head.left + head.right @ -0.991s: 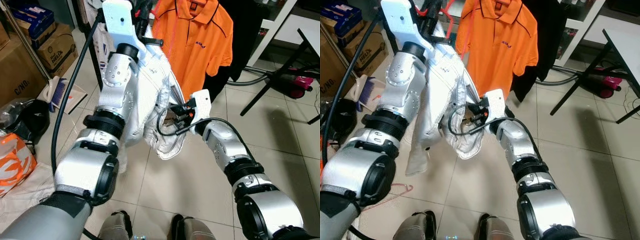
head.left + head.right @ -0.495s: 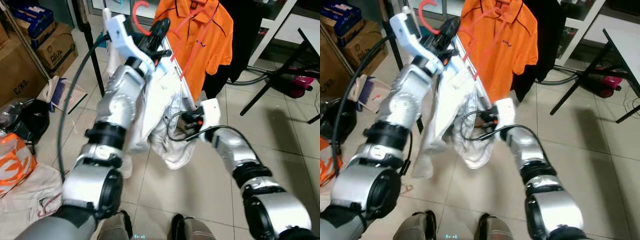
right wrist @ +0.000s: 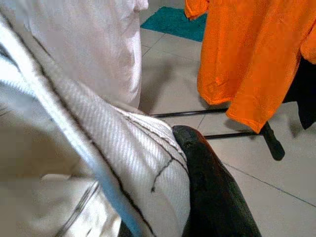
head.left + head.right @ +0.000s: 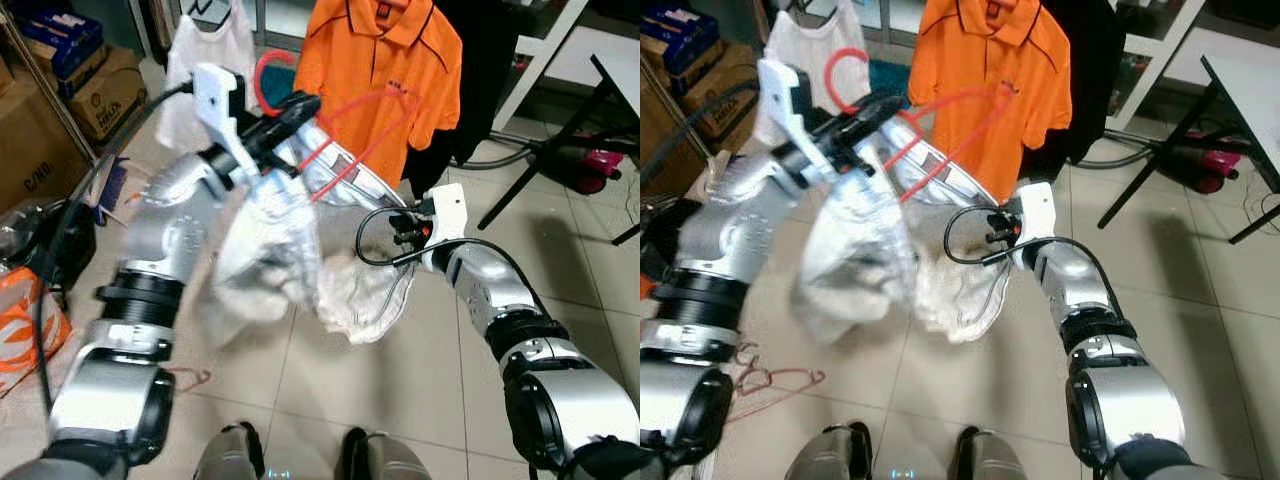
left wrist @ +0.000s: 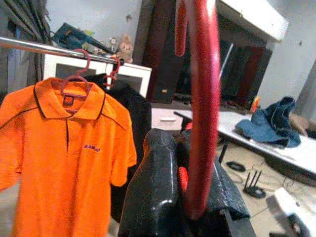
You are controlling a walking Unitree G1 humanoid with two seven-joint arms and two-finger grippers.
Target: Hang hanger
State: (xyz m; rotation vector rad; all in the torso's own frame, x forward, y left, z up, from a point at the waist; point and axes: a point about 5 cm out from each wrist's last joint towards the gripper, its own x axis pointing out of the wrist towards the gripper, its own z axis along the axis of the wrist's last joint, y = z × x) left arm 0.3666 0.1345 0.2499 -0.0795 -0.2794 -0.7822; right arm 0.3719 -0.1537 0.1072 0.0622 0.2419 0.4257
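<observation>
- Since the earlier frames the left arm has swung down and outward to the robot's left; the red hanger [image 4: 340,140], previously steep, now lies much flatter, and the white garment [image 4: 270,240] has bunched and sagged lower. The right gripper [image 4: 405,232] has moved right with the cloth.
- Left gripper [image 4: 285,115]: fingers [image 5: 153,197] clamped on the hanger's neck just below the hook; the left wrist view shows the red shaft pinched between the black pads.
- Right gripper: black finger [image 3: 212,192] pressed against the striped white fabric; it looks to be holding a fold of the garment, but the opposing finger is covered by cloth.
- Hanger location: held in the air in front of the orange polo shirt [image 4: 385,70], above the tiled floor [image 4: 400,380], garment held beside and behind it and trailing down between the two arms.
- Orientation: long axis runs roughly sideways across the head views, tilted; hook [image 4: 265,80] at the left-gripper end, curling upward.
- Step in hand (judgement): working the still-empty hanger into the white garment held by the right gripper.
- Next move (judgement): keep fitting the hanger into the garment's waist; only then raise the left arm, bring the hook above the rail beside the orange shirt, lower it on; the right gripper must free the cloth so it hangs clear.
</observation>
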